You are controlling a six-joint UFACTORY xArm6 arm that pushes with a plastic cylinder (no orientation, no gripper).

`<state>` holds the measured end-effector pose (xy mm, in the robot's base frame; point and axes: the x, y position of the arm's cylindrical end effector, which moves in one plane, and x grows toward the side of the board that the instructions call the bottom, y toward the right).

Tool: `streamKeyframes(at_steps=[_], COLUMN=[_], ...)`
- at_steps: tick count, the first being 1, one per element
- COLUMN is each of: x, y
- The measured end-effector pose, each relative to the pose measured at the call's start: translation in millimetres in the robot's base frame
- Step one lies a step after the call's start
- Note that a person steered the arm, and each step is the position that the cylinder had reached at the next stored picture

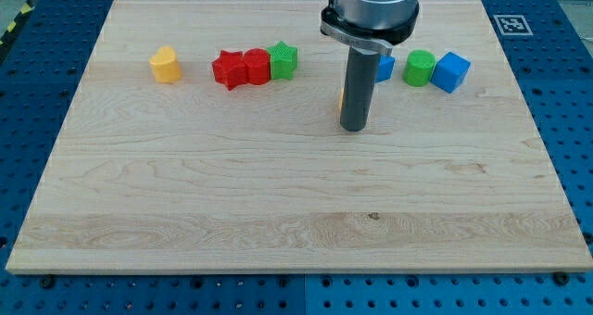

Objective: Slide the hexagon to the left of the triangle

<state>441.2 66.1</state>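
Mid-board, on a wooden board (185,185) over a blue pegged table: your arm's dark rod stands upright with its tip (353,128) planted just right of the board's centre. The arm carries no jaws, so nothing is clasped or released; it is a bare rod only.

A thin orange sliver (341,97) peeks out from behind the rod's left edge, seemingly touching it. This is a block almost wholly hidden, and its shape cannot be made out. A blue block (385,68) shows behind the rod's right side, also half covered; it may be the triangle, but you cannot confirm that here.

Along the view's top run a yellow heart (165,65), a red star (228,69), a red block (256,67) pressed against it, a green star (283,60), a green cylinder (420,68) and a blue cube (451,71).

The hexagon is most likely the hidden orange block at the tip; judging by where the rod stands, the orange one seems to be in hand. The step looks like the approach or early push. If so, your next move calls for bringing the tip round to the block's lower side and nudging it toward the view's top, stopping just left of the half-hidden blue block and short of the green star.
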Motion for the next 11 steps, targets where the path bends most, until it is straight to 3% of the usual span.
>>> streamKeyframes(at_steps=[4, 7, 11], x=[-39.1, -34.9, -58.6], y=[-0.9, 52.7, 11.0])
